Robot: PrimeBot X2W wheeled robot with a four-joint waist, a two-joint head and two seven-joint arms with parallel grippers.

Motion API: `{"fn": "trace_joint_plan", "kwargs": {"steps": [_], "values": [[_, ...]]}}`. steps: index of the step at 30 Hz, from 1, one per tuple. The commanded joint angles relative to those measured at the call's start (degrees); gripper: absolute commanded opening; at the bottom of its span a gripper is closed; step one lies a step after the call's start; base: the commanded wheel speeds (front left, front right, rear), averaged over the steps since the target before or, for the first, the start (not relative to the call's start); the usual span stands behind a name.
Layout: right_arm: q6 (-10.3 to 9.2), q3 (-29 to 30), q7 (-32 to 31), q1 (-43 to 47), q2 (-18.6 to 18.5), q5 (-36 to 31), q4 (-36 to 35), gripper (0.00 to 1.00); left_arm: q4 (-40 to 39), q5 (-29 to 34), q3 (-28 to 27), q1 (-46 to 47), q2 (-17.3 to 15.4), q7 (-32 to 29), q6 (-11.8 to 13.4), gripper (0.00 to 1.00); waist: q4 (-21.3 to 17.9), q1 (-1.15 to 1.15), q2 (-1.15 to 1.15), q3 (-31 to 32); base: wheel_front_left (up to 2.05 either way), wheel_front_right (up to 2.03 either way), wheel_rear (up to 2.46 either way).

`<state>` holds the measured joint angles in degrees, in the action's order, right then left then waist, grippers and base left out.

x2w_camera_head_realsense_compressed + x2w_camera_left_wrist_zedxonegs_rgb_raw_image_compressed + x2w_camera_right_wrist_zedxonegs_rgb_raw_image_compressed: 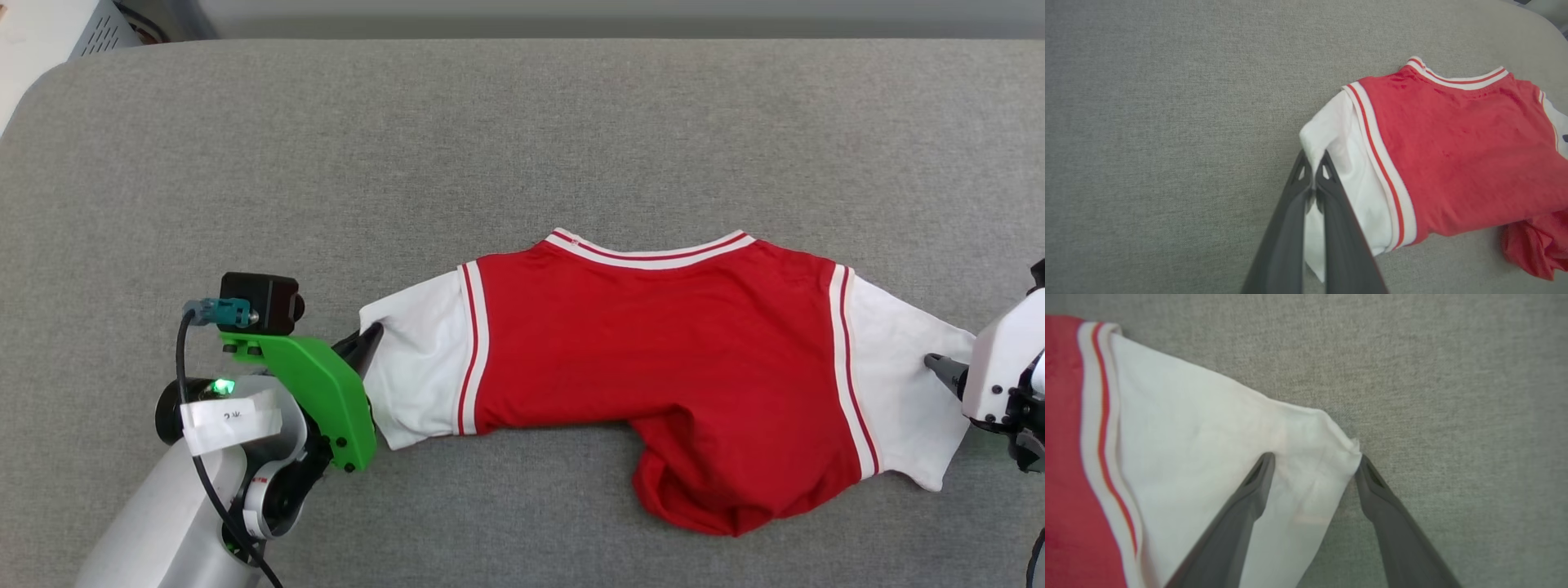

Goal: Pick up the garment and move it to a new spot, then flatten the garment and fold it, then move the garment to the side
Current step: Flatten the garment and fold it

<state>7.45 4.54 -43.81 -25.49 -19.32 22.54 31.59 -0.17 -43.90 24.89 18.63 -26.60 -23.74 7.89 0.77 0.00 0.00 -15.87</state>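
Grey woven cloth covers the table [522, 131], and one garment [653, 351] lies on it between two grippers, right of the middle. Nearest the robot, its red hem [718, 506] is bunched at the right. The striped collar [653, 253] points away, so the long axis runs sleeve to sleeve, left to right. The left gripper [371, 335] is clenched on the left white sleeve [416, 367] — the left wrist view shows cloth pinched between its fingers [1290, 212]. The right gripper [939, 363] stands spread; the right wrist view shows its fingers [1249, 498] straddling the right sleeve [1229, 428] at its tip, grasping nothing. Farthest off — a pale perforated box [98, 28].
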Motion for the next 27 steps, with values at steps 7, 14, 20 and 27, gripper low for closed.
{"fn": "trace_joint_plan", "kwargs": {"steps": [7,14,20,27], "values": [[0.03,-2.9,-1.1,0.6,0.4,1.9,0.3,0.0,0.0,0.7,-1.3,-0.8,-0.7,1.6,0.8,0.0,-0.2,0.0,0.0,1.0,0.0,0.0,0.0],[0.03,-1.6,2.2,-2.2,-2.8,1.3,-8.5,0.0,-0.9,1.6,-3.8,1.5,-2.8,3.6,0.7,0.0,-1.1,0.0,0.0,5.0,0.0,0.0,0.0],[0.03,0.4,5.8,-6.7,-3.3,-1.2,-15.1,0.0,1.0,2.7,-6.7,8.9,-3.6,5.8,1.1,0.0,-2.0,0.0,0.0,6.9,0.0,0.0,0.0],[0.03,1.7,10.9,-17.5,-2.0,-4.4,-15.1,0.0,9.9,4.2,-8.0,23.5,-2.4,9.4,-1.6,0.0,-2.7,0.0,0.0,5.1,0.0,0.0,0.0]]}}
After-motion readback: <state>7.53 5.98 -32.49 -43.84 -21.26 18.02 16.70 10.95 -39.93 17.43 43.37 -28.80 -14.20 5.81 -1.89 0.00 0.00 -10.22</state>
